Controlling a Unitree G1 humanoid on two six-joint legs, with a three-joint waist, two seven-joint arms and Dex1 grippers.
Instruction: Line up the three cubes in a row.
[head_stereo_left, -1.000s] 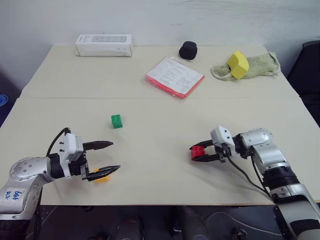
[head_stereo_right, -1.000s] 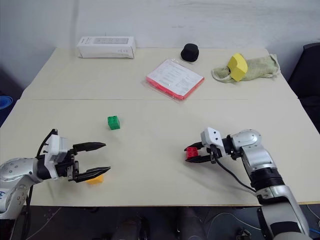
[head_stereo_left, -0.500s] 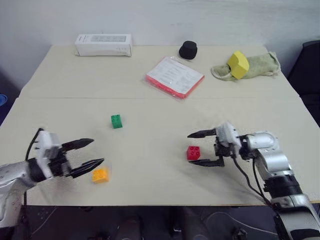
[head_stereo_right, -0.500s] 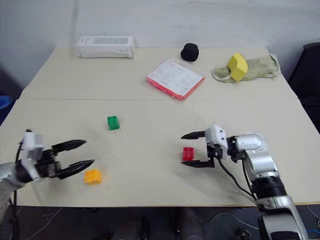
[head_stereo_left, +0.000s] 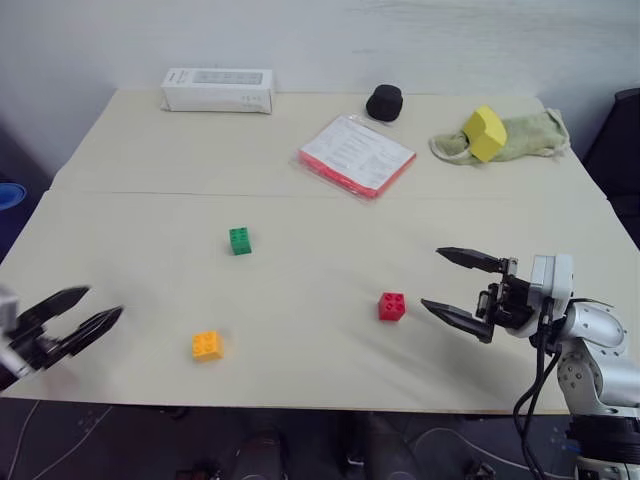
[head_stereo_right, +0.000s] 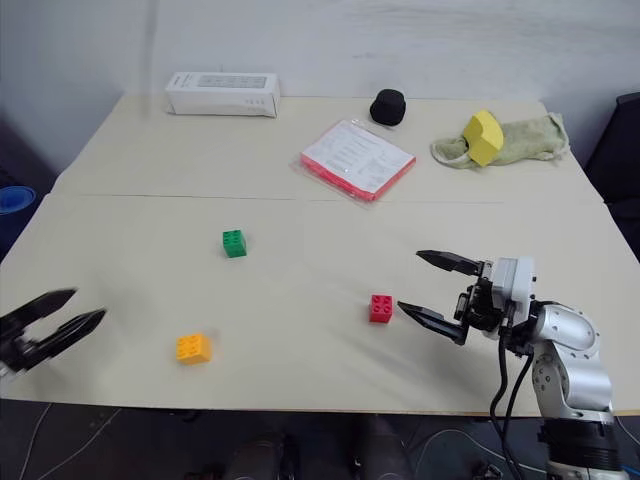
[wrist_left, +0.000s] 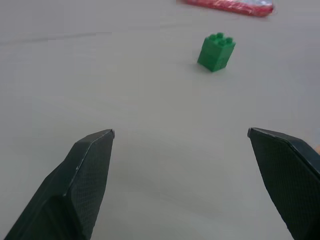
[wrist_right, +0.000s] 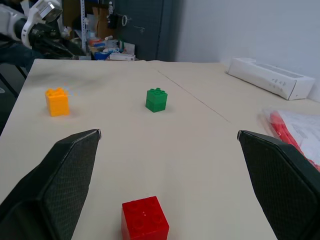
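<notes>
Three studded cubes sit apart on the beige table (head_stereo_left: 300, 210): green (head_stereo_left: 240, 240) towards the middle left, orange-yellow (head_stereo_left: 207, 345) near the front edge, red (head_stereo_left: 391, 306) at the front right. My right gripper (head_stereo_left: 433, 277) is open, just right of the red cube and off it, holding nothing. The right wrist view shows the red cube (wrist_right: 145, 219) low between the fingers, with the green cube (wrist_right: 156, 99) and the orange-yellow cube (wrist_right: 57, 101) beyond. My left gripper (head_stereo_left: 102, 302) is open and empty at the table's front left edge, well left of the orange-yellow cube. It faces the green cube (wrist_left: 216, 51).
Along the back of the table lie a white box (head_stereo_left: 218, 89), a black round object (head_stereo_left: 384, 102), a red-edged booklet (head_stereo_left: 356, 154), and a smooth yellow block (head_stereo_left: 484, 132) on a green cloth (head_stereo_left: 525, 135). The front edge runs a short way below the orange-yellow cube.
The right gripper opened, let go of the red cube and drew back to the right. The left gripper pulled away leftwards from the orange-yellow cube. The red cube stays on the table.
</notes>
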